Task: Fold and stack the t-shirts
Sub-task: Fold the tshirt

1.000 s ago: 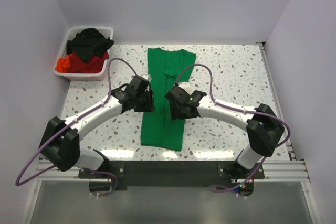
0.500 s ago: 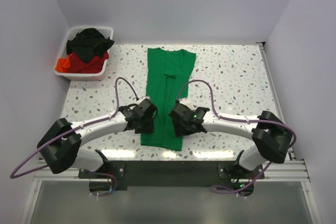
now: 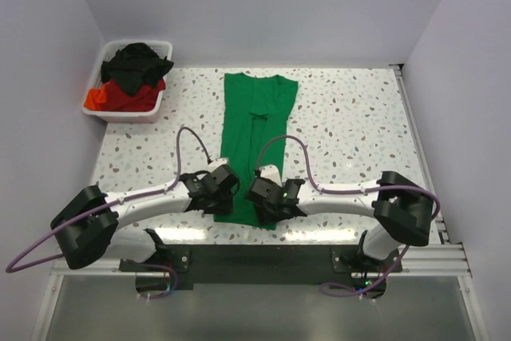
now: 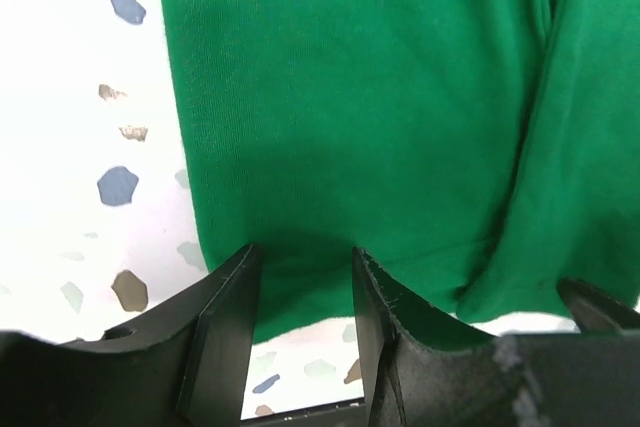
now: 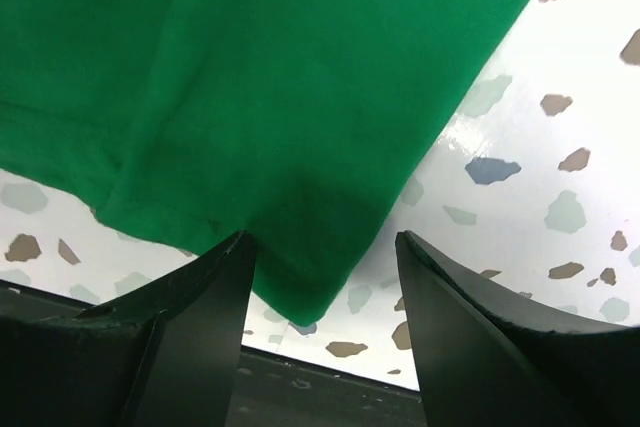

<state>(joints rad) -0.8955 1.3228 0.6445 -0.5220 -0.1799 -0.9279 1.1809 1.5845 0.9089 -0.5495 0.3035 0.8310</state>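
Note:
A bright green t-shirt [image 3: 254, 121] lies folded into a long narrow strip down the middle of the speckled table. My left gripper [image 3: 219, 197] is open and hovers over the shirt's near left hem corner; the left wrist view shows the green hem [image 4: 330, 147] between the spread fingers [image 4: 225, 332]. My right gripper [image 3: 266, 204] is open over the near right hem corner [image 5: 300, 277], its fingers [image 5: 190, 332] straddling it. Black [image 3: 137, 61] and red [image 3: 120, 95] t-shirts lie heaped in the bin.
A white plastic bin [image 3: 157, 107] stands at the back left corner. White walls close the table at the left, back and right. The table's near edge and the black mounting rail [image 3: 263, 257] lie just on my side of both grippers.
Both grippers have moved from the shirt's middle toward me to its near hem and come down low over it. The shirt has not moved.

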